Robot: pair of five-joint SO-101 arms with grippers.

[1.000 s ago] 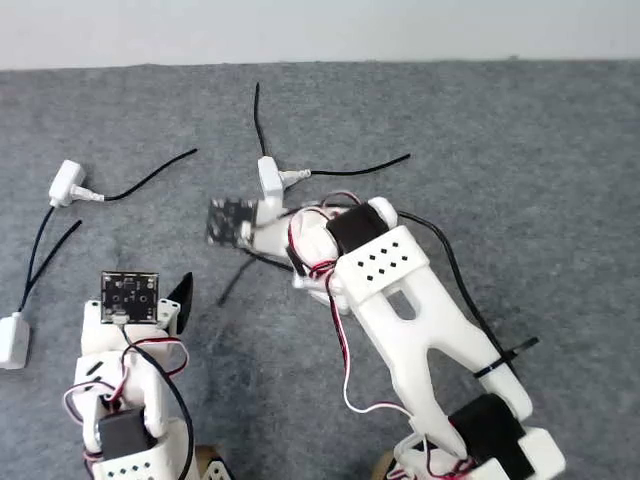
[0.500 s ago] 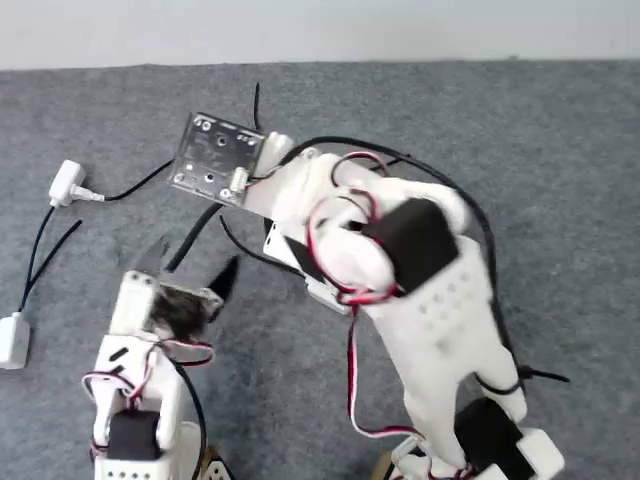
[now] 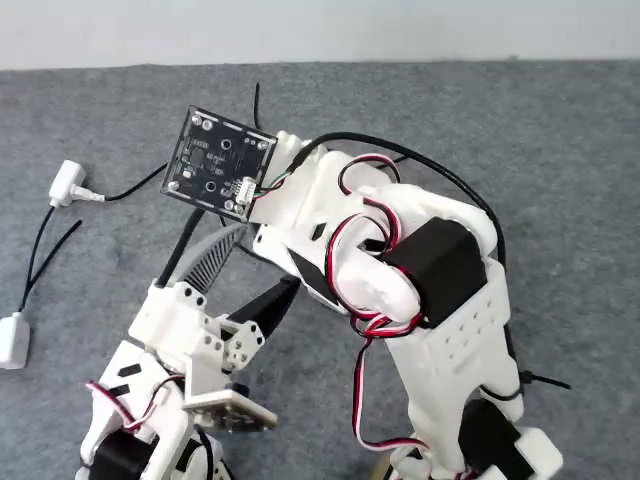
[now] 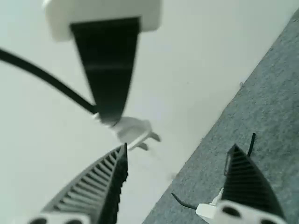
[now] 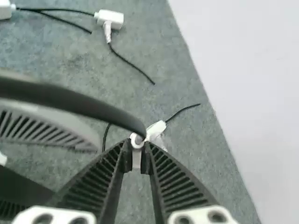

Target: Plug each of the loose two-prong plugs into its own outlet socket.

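Two robot arms stand over a grey bench [image 3: 560, 150]. The right claw [image 5: 135, 149] is clamped on one white two-prong plug [image 4: 133, 130], held up off the bench. The left claw [image 4: 178, 151] hangs near it, fingers apart. Three more white corded pieces lie on the bench: two sockets with plugs in them and a block [image 3: 12, 340] at the edge.

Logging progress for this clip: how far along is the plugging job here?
Done: two plugs seen seated in sockets. In hand: the right gripper has its jaws shut on one white plug, held off the carpet. Remaining: the held plug is not yet in a socket; the left gripper is open.
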